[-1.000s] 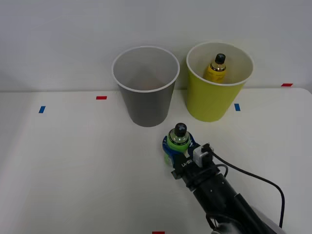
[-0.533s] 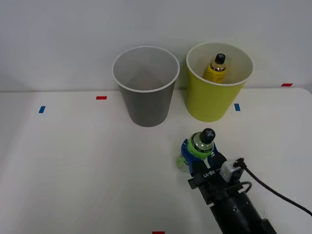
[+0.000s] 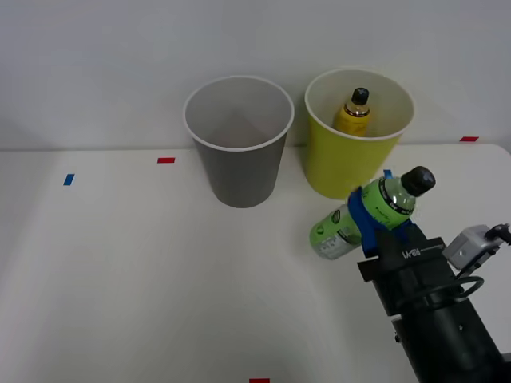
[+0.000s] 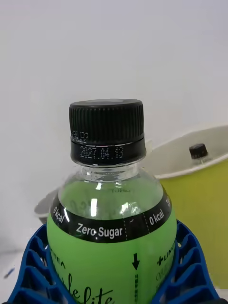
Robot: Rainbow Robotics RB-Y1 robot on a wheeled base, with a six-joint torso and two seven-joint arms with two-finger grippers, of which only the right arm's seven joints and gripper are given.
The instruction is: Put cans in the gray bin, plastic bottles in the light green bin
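Hand [image 3: 382,217] of the right arm grips the green bottle [image 3: 363,214], tilted above the desk [image 3: 120,263] just beside the light green bin [image 3: 351,163]; raise it over that bin's rim, clear of the yellow-orange bottle [image 3: 354,112] inside, before letting go.

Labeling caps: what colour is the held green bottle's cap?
Black, ribbed; clearest in the right wrist view.

Gray bin [image 3: 239,144] left of light green bin [image 3: 351,163]

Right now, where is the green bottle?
In the front view, the green bottle is tilted in the right hand, just before the light green bin.
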